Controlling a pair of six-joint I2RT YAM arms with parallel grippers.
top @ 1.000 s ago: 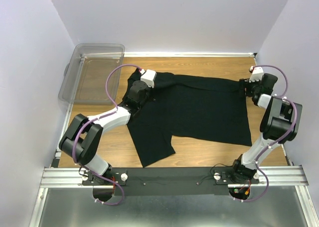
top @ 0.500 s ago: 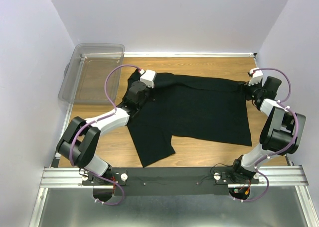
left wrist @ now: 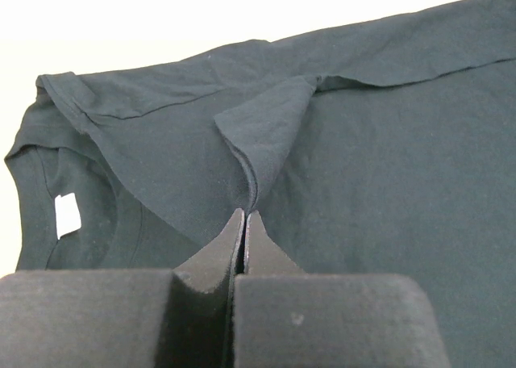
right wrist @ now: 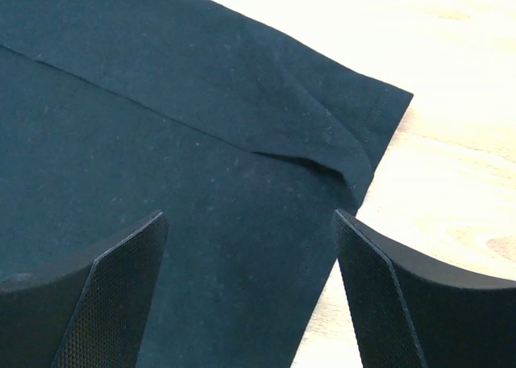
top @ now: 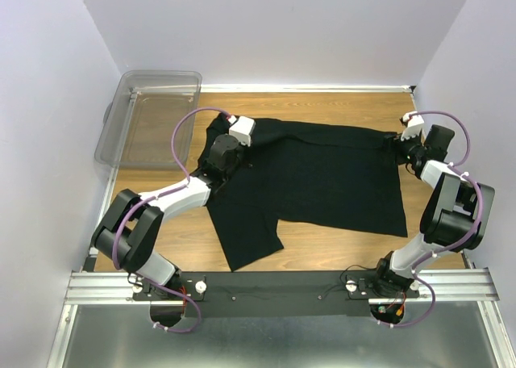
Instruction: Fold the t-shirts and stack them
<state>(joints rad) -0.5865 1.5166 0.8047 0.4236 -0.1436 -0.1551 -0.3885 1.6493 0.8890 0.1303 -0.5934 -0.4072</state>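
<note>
The left arm (top: pixel 181 194) covers part of the t-shirt (top: pixel 322 174).

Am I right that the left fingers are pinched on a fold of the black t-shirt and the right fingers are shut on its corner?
Not quite: the right wrist view shows the right fingers open above the corner of the t-shirt, not shut on it. The left fingers do pinch a fold.
</note>
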